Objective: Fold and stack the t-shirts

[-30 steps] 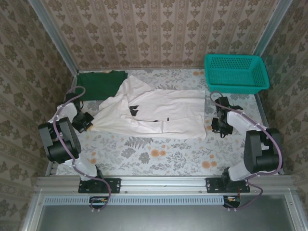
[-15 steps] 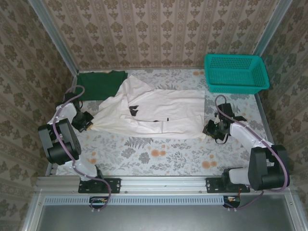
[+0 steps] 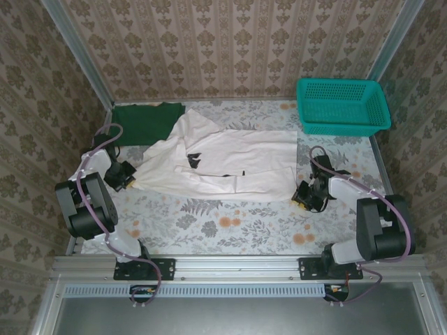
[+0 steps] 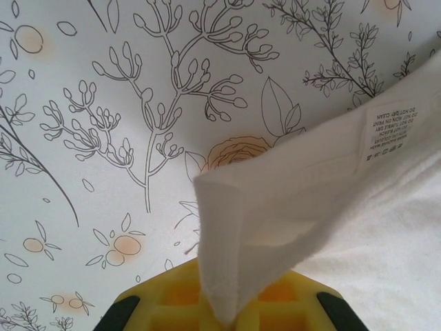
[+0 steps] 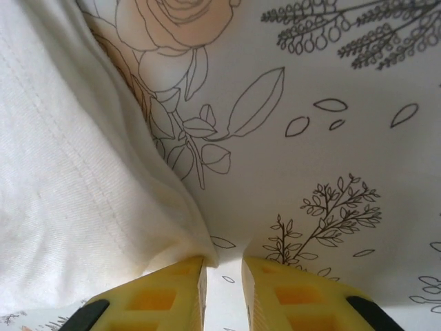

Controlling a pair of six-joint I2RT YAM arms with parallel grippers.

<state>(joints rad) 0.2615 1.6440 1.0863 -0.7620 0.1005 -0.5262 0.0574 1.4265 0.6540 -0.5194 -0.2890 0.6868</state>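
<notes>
The job right now looks like grabbing the near corners of the white shirt point(image 3: 223, 167) so it can be folded. It lies spread out in the middle of the table point(image 3: 230, 223). The green shirt point(image 3: 143, 122) lies flat at the back left, right by the white one's sleeve. The left gripper point(image 3: 124, 176) is low at the white shirt's left corner and is pinched tight on it. In the left wrist view the hem goes down between the fingers (you can even see the little washing label point(image 4: 393, 134)). The left arm is bent up close to the table's left edge. The right arm is folded at the elbow and reaches in to the left, with the right gripper point(image 3: 304, 197) low at the shirt's near right corner. Its yellow fingers point(image 5: 172, 293) are a tiny bit apart with nothing between them, and the cloth edge sits just beside one. Next, I think, it must slide onto that corner and pinch, so both arms can lift together.
</notes>
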